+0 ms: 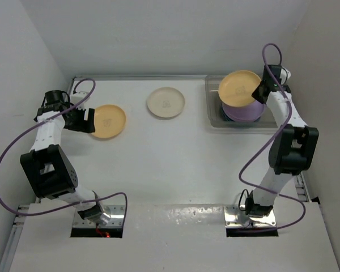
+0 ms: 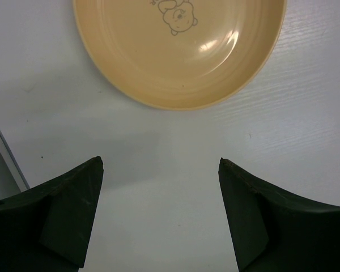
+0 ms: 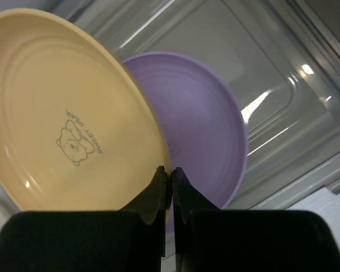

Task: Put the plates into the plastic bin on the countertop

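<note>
The right claw (image 3: 167, 175) is clenched on the thin rim of a yellow plate (image 3: 68, 119), which hangs tilted above the bin (image 3: 283, 79), over a lavender plate (image 3: 204, 124) already lying inside it. The hold is a narrow pinch at one edge, so the plate's weight hangs off to one side; it may well pivot or slip out during any quick move. If let go from this tilt, it could strike the lavender plate's rim, skid, and end propped against the bin's wall or tip out over it. Far left of the bin, the left claw (image 2: 158, 209) stands released just short of an orange plate (image 2: 181, 56) lying flat on the worktop (image 1: 175, 164); a low approach could shove it away rather than catch its rim. A cream plate (image 1: 165, 102) waits between that one and the bin.
</note>
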{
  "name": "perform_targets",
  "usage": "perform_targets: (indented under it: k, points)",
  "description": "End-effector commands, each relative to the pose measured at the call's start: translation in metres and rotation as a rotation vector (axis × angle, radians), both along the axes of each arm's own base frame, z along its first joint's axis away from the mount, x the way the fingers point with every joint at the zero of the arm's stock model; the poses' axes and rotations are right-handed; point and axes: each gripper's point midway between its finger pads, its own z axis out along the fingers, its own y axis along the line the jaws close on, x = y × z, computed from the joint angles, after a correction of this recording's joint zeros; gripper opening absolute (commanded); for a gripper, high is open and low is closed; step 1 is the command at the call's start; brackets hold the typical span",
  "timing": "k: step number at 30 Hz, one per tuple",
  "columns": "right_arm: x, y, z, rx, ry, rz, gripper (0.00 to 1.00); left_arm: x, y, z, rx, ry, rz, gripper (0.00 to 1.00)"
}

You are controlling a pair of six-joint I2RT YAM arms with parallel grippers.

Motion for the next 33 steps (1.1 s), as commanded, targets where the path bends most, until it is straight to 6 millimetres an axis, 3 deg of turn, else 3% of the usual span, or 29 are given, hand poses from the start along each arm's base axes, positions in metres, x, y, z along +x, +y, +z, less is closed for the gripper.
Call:
perform_targets:
  k: [1,3,11,15,19,21,25,26,28,29,30,32,33]
  points:
    - [0.000,-0.018,-0.016,0.075,0.050,-0.078,0.00,0.012,0.008,0.011,0.012,-0.032,0.019,0.84]
    - [-0.003,-0.031,-0.025,0.086,0.066,-0.111,0.00,0.014,0.011,0.010,0.018,-0.026,0.023,0.84]
    - [-0.021,-0.030,-0.055,0.104,0.137,-0.115,0.02,0.022,0.014,0.000,0.009,-0.002,0.023,0.84]
    - [-0.028,-0.028,-0.056,0.064,0.189,-0.093,0.27,0.024,0.014,0.000,0.009,-0.002,0.023,0.84]
    - [-0.036,-0.029,-0.048,-0.017,0.214,-0.076,0.37,0.024,0.015,0.000,0.014,-0.003,0.016,0.84]
    - [-0.039,-0.029,-0.049,-0.026,0.213,-0.077,0.49,0.024,0.015,0.000,0.014,-0.003,0.016,0.84]
    - [-0.041,-0.030,-0.037,-0.039,0.192,-0.073,0.68,0.036,-0.012,0.003,0.037,-0.007,-0.059,0.84]
    - [-0.039,-0.028,-0.030,-0.056,0.176,-0.053,0.73,0.048,-0.032,0.006,0.019,-0.022,-0.120,0.84]
    - [-0.040,-0.025,-0.020,-0.079,0.159,-0.037,0.76,0.064,-0.052,0.011,0.014,-0.039,-0.178,0.84]
    - [-0.039,-0.018,-0.004,-0.110,0.127,-0.006,0.76,0.079,-0.064,0.026,-0.004,-0.077,-0.189,0.84]
    - [-0.040,-0.017,0.000,-0.130,0.124,-0.004,0.79,0.087,-0.082,0.028,-0.020,-0.087,-0.238,0.84]
    - [-0.041,-0.005,0.006,-0.156,0.110,0.035,0.79,0.107,-0.083,0.023,-0.025,-0.086,-0.202,0.84]
    - [-0.046,-0.003,0.019,-0.178,0.085,0.042,0.80,0.121,-0.080,0.033,-0.044,-0.118,-0.130,0.84]
